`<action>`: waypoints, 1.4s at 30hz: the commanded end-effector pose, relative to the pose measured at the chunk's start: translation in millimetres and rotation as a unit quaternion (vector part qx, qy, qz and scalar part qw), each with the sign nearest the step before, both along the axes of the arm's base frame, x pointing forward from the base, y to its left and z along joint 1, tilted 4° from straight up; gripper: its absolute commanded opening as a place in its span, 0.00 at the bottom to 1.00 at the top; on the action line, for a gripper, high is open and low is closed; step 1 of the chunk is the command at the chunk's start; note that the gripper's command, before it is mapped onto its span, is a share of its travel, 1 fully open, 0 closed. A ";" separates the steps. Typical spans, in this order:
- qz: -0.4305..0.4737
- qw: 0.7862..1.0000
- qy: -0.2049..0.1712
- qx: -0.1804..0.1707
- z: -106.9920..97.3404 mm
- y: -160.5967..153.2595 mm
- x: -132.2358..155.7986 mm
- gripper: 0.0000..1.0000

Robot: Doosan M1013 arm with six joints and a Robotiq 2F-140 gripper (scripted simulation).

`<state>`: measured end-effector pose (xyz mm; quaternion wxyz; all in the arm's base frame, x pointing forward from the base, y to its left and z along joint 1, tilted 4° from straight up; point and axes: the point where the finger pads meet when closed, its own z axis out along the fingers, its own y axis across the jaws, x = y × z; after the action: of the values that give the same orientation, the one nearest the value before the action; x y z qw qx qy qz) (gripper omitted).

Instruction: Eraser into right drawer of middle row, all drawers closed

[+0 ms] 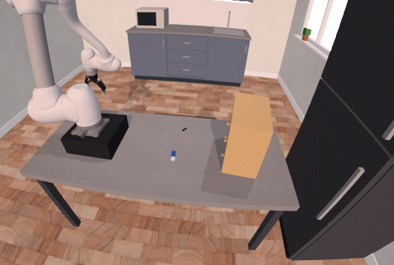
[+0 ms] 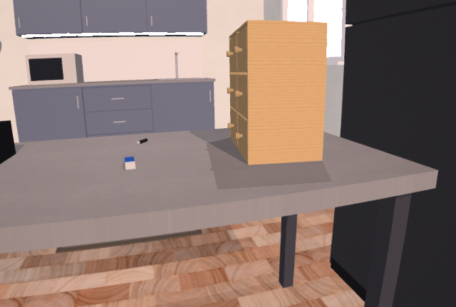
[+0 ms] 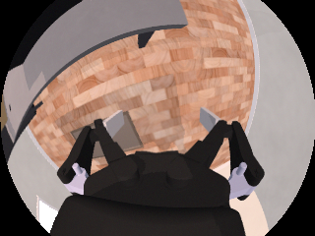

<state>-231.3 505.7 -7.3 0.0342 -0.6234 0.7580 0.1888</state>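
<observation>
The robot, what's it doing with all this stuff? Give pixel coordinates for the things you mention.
Right now the robot isn't holding anything. Its tool (image 1: 95,90) (image 3: 160,115) is open and hangs past the table's (image 1: 143,173) (image 2: 221,215) far edge. The blue and white eraser (image 1: 173,155) (image 2: 129,162) lies on the table, and so does a small black thing (image 1: 183,129) (image 2: 142,141). The wooden chest (image 1: 246,147) (image 2: 285,93) stands there with its drawers closed. The eraser still has to go in one.

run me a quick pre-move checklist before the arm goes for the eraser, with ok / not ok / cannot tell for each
1. Gripper open with nothing between its fingers: ok
2. Eraser out on the table, in the open: ok
3. Gripper over the eraser: not ok, it hangs beyond the table's far edge
4. Chest standing upright: ok
5. Middle-row right drawer pulled out to receive the eraser: not ok, no drawer sticks out
6. Drawer interiors free of other items: cannot tell
</observation>
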 end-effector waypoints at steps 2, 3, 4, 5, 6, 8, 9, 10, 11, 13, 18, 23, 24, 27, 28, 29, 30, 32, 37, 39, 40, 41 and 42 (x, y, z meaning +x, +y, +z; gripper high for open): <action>-0.116 0.993 0.020 -0.024 11.1 29.6 53.5 1.00; -0.116 0.993 0.020 -0.024 11.1 29.6 53.5 1.00; -0.116 0.993 0.020 -0.024 11.1 29.6 53.5 1.00; -0.150 0.988 0.028 -0.030 14.5 37.0 70.2 1.00; -0.150 0.988 0.028 -0.030 14.5 37.0 70.2 1.00; -0.186 0.981 0.035 -0.036 18.2 44.2 88.5 1.00; -0.224 0.973 0.044 -0.043 22.2 51.2 108.2 1.00; -0.224 0.973 0.044 -0.043 22.2 51.2 108.2 1.00; -0.264 0.962 0.052 -0.049 26.5 57.7 129.4 1.00; -0.264 0.962 0.052 -0.049 26.5 57.7 129.4 1.00; -0.348 0.933 0.071 -0.062 36.0 68.6 176.1 1.00; -0.436 0.892 0.091 -0.073 46.7 75.5 228.2 1.00; -0.480 0.868 0.101 -0.079 52.5 77.0 256.1 1.00; -0.525 0.840 0.111 -0.084 58.6 77.0 284.9 1.00; -0.525 0.840 0.111 -0.084 58.6 77.0 284.9 1.00; -0.569 0.809 0.121 -0.088 65.0 75.4 314.6 1.00; -0.569 0.809 0.121 -0.088 65.0 75.4 314.6 1.00; -0.569 0.809 0.121 -0.088 65.0 75.4 314.6 1.00; -0.695 0.696 0.152 -0.098 85.7 59.6 406.9 1.00; -0.695 0.696 0.152 -0.098 85.7 59.6 406.9 1.00; -0.733 0.653 0.161 -0.100 93.0 50.4 438.1 1.00; -0.733 0.653 0.161 -0.100 93.0 50.4 438.1 1.00; -0.770 0.606 0.171 -0.101 100.1 39.8 466.8 1.00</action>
<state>181.1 561.9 79.5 -0.0264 0.1290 0.9823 0.1335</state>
